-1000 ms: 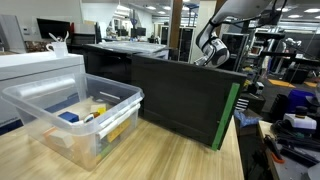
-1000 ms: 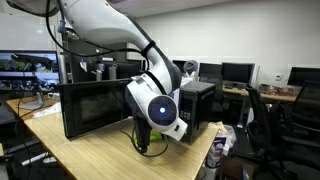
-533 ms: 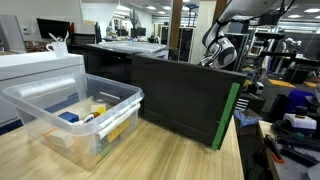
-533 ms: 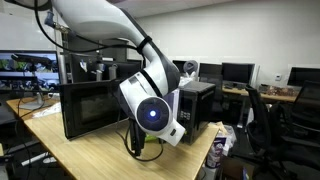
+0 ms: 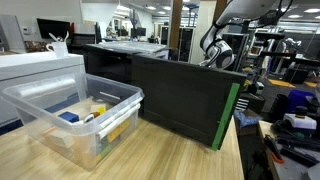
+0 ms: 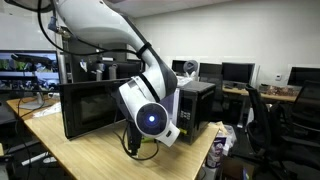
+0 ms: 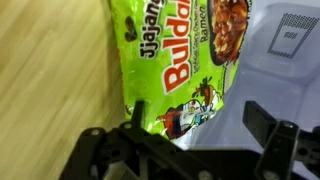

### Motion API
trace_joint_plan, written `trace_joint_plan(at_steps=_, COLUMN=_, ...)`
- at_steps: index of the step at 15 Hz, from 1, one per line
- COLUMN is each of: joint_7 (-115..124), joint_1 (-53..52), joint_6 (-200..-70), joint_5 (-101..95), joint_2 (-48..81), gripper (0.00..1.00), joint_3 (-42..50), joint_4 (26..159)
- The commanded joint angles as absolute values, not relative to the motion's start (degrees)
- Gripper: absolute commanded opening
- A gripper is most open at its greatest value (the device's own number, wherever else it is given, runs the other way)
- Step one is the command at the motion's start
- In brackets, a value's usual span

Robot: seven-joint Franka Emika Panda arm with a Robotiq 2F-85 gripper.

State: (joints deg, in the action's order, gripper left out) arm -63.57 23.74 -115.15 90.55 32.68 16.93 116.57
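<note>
Office desks, screens and shelving fill the background in both exterior views, and the work happens on a light wooden counter [image 5: 150,155]. A clear plastic bin [image 5: 70,112] with a few small items stands at one end of it. The open door of a black microwave [image 5: 185,95] stands on edge across the middle. The white arm [image 6: 100,25] reaches down on the far side of that door, with its wrist close over the wood. In the first exterior view the door hides the gripper; in the second the dark gripper shows beside the wrist housing.

The wrist view shows what lies ahead. A green Buldak ramen packet [image 7: 185,65], the Jjajang kind, lies flat in front of the camera. Its left part rests on the wood grain and its right part overlaps the pale grey inside of the open microwave. The end effector [image 7: 195,130] is spread wide and holds nothing. One dark finger shows at the lower left and one at the lower right of the frame.

The near, short end of the packet sits between those two fingers, roughly centred and a little toward the left one. From there the packet's long axis runs away toward the top of the frame, leaning slightly off vertical. That puts it nearly square to the line joining the fingers, so the fingers flank the packet's narrow width and not its length. The packet lies ahead of the end effector. I cannot tell whether the fingertips touch the wrapper or hang just above it.
</note>
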Motion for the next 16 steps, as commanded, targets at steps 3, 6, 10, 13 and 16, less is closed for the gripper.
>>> trace_joint_plan(at_steps=3, joint_7=-64.66, joint_1=24.37, joint_6=-111.83, joint_5=93.95, joint_2=35.55, gripper=1.0, joint_3=16.69, joint_4=115.3)
trace_joint_plan(at_steps=6, joint_7=-64.81, joint_1=25.09, joint_6=-109.91, joint_5=95.26, joint_2=38.57, gripper=1.0, joint_3=16.76, joint_4=113.6)
trace_joint_plan(at_steps=10, joint_7=-64.64, joint_1=26.11, joint_6=-107.05, joint_5=96.36, joint_2=42.01, gripper=1.0, joint_3=17.26, joint_4=111.4)
trace_joint_plan(at_steps=13, joint_7=-64.63, joint_1=27.02, joint_6=-104.73, joint_5=96.36, joint_2=43.42, gripper=1.0, joint_3=17.47, joint_4=109.73)
trace_joint_plan(at_steps=16, joint_7=-64.23, joint_1=27.61, joint_6=-102.76, joint_5=96.25, joint_2=44.99, gripper=1.0, joint_3=17.39, joint_4=107.66)
